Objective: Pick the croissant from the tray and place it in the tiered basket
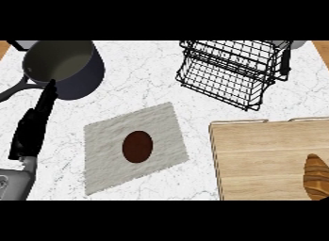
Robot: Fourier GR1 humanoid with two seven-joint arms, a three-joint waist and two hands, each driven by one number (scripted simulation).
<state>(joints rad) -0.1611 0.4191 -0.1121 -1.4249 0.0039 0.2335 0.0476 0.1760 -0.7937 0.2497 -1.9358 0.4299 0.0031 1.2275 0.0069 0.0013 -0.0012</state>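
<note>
Nearest you, at the lower right, the croissant (pixel 320 178) lies on the wooden tray (pixel 264 155), close to the tray's right side and near the view's bottom edge. Its lower tip is cut off there by a small dark shape that may be your right hand; you cannot tell what its fingers are doing.

Expect the croissant to be light, flaky and easily crushed. Its ridged crust should not slip. Judge the best hold to be across the thick middle, not the tapering ends.

At the lower left, your left hand (pixel 35 127) points up the counter with fingers straight and pressed together, holding nothing. Its fingertips come close to the rim of a grey saucepan (pixel 62 66).

In the middle, a pale cloth mat (pixel 101 150) carries a dark brown oval (pixel 137 147).

Farthest away, at the upper right, stands the black wire tiered basket (pixel 229 70), just beyond the tray's far edge. The tray has thin metal handles (pixel 313 118) along that edge. Between croissant and basket lies bare wood, so the way looks open, but lift over the handles and the basket's wire rim.
</note>
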